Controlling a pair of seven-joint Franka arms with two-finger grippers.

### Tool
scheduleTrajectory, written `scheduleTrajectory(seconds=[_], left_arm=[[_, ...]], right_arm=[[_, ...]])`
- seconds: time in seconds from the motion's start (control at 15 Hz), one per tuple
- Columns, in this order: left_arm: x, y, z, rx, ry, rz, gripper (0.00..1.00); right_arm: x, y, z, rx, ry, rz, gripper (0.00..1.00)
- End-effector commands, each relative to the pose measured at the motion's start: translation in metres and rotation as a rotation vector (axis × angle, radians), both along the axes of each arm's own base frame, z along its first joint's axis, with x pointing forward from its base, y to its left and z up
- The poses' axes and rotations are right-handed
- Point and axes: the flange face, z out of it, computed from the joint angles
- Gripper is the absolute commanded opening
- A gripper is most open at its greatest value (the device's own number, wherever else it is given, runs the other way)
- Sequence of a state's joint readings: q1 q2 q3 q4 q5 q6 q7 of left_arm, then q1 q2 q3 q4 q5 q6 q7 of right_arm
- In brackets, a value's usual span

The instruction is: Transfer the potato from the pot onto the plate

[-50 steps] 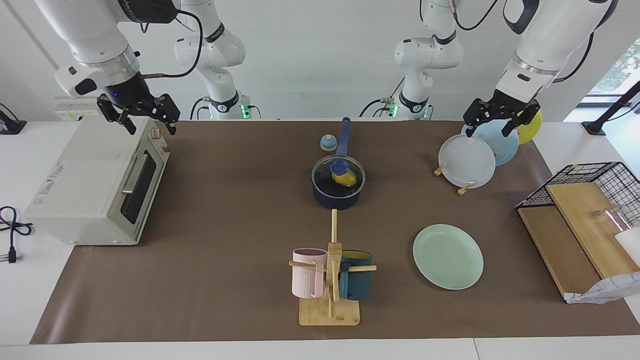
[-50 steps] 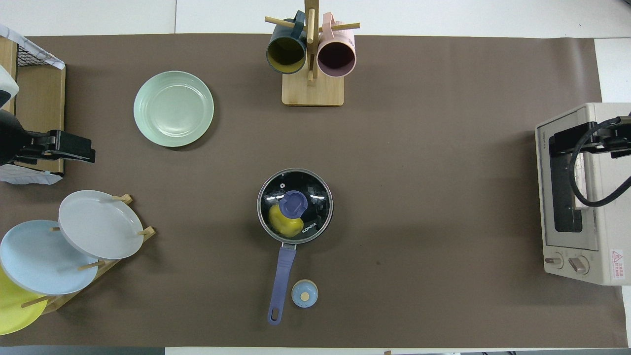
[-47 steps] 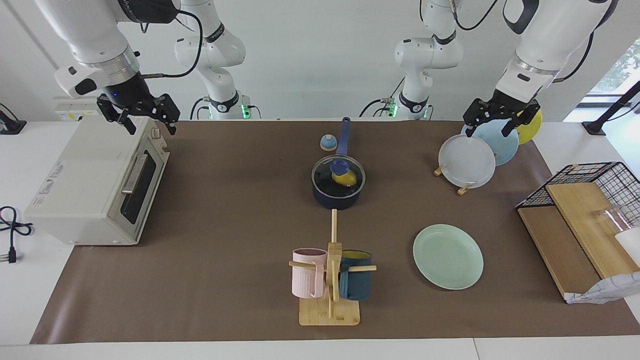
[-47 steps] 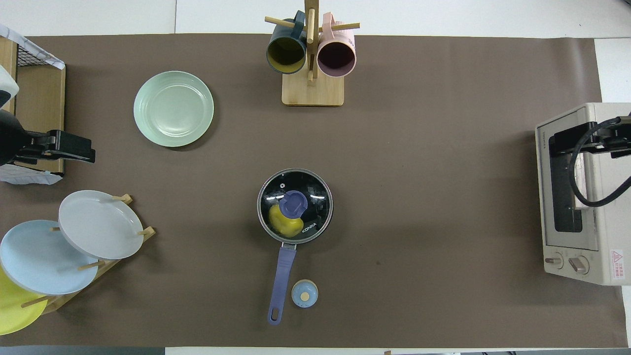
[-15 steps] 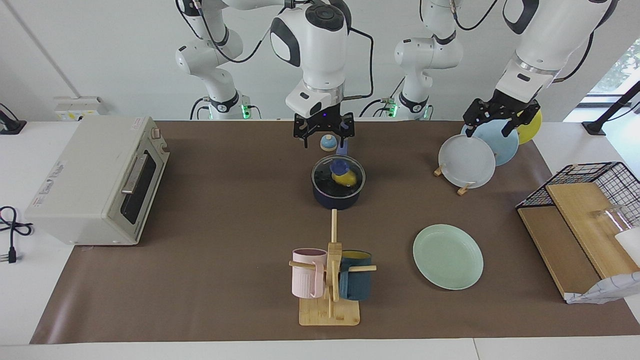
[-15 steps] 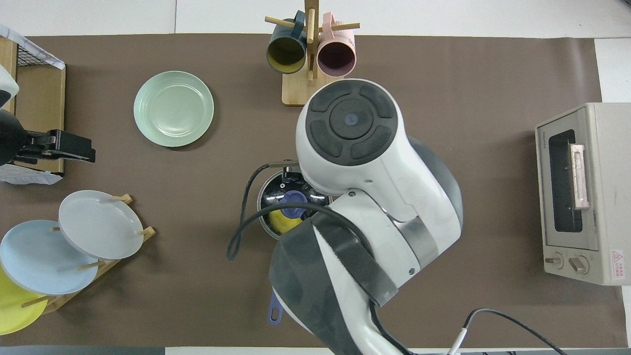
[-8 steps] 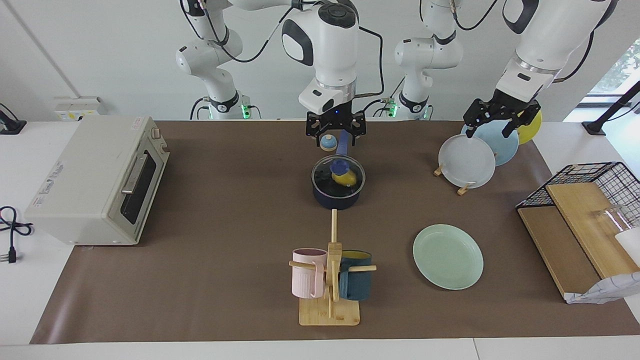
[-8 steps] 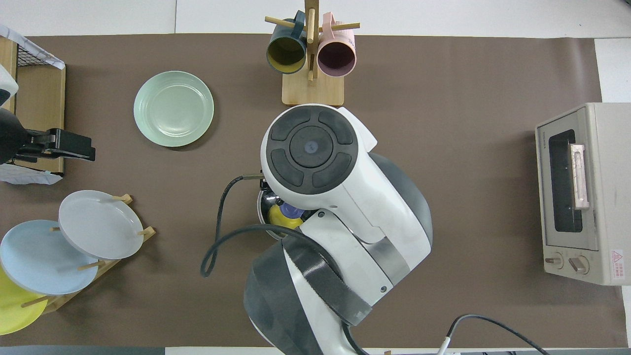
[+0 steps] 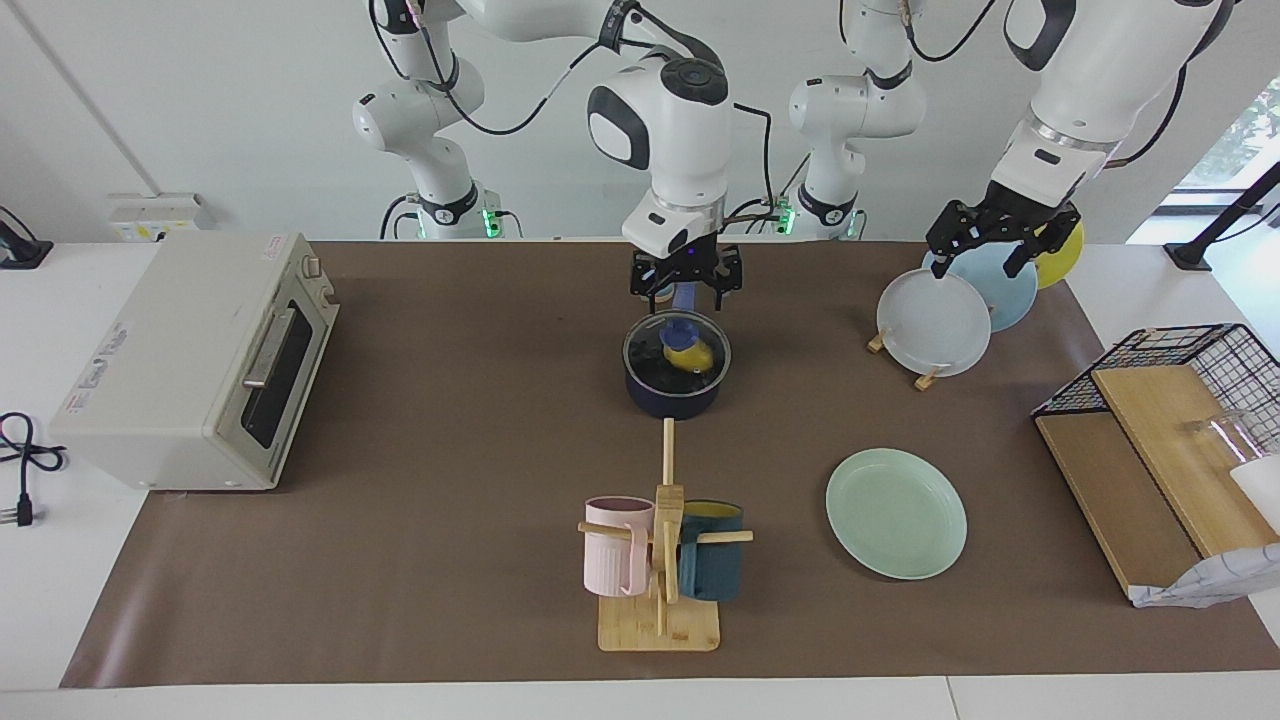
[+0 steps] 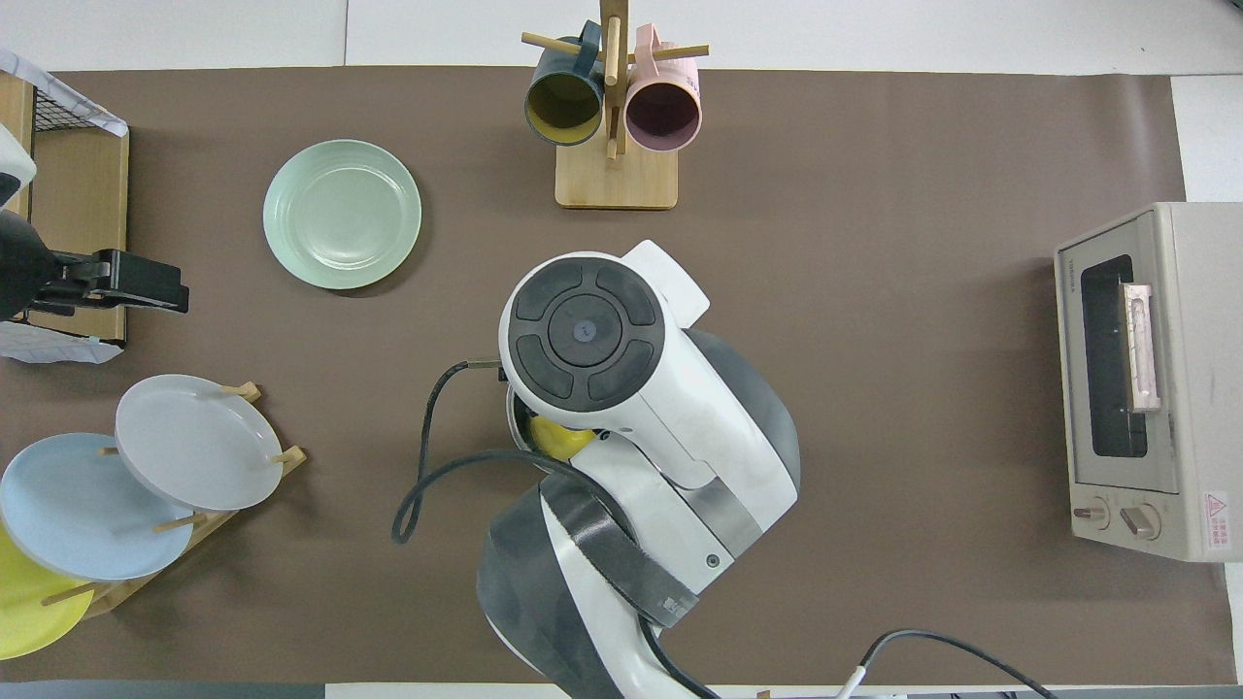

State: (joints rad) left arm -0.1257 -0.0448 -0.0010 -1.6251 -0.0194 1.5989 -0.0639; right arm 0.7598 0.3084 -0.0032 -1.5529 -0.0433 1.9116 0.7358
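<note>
I am looking at a white bench (image 9: 40,600) covered by a brown mat (image 9: 450,450), with a plain white wall (image 9: 550,150) at the robots' end.

At the right arm's end sits a beige toaster oven (image 9: 195,365). At the left arm's end are a rack of 3 plates (image 9: 960,300), grey, light blue and yellow, and a wire basket with wooden boards (image 9: 1160,440). A wooden mug stand (image 9: 662,560) with a pink mug (image 9: 617,545) and a dark blue mug (image 9: 712,565) stands farther from the robots than the pot (image 9: 676,380).

The pot is mid-mat with its glass lid (image 9: 650,365) on, blue knob (image 9: 681,329) up. The potato (image 9: 688,354) lies inside, yellow through the glass. The plate (image 9: 896,513) lies bare on the mat, farther from the robots than the plate rack, well apart from the pot.

The lid stands between me and the potato. From overhead the right arm's wrist covers nearly all the pot; only a sliver of potato (image 10: 555,439) shows.

The right claw (image 9: 686,287) hangs over the pot, just above the lid, fingers spread, holding nothing. The left claw (image 9: 982,257) waits near the plate rack, also spread and empty.

3 seconds ago the right claw was over the toaster oven; it has since swung to the pot and come lower. The left claw has not moved.
</note>
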Motion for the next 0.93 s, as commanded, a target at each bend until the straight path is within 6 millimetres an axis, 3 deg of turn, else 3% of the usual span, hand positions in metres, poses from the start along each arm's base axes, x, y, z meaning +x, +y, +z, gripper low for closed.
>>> scheduleTrajectory(seconds=[0.0, 0.2, 0.6, 0.87], left_arm=[[-0.009, 0.004, -0.004, 0.000, -0.024, 0.013, 1.00], [-0.010, 0.004, -0.005, 0.000, -0.023, 0.013, 1.00], [-0.011, 0.005, -0.008, 0.000, -0.021, 0.015, 1.00], [-0.013, 0.006, -0.012, 0.001, -0.014, 0.013, 1.00]], right_arm=[[0.009, -0.006, -0.012, -0.031, -0.030, 0.019, 1.00], [0.014, -0.012, -0.016, -0.036, -0.029, 0.037, 1.00], [0.007, 0.004, -0.048, -0.044, -0.024, 0.062, 1.00], [0.008, 0.002, -0.053, -0.071, -0.045, 0.085, 1.00]])
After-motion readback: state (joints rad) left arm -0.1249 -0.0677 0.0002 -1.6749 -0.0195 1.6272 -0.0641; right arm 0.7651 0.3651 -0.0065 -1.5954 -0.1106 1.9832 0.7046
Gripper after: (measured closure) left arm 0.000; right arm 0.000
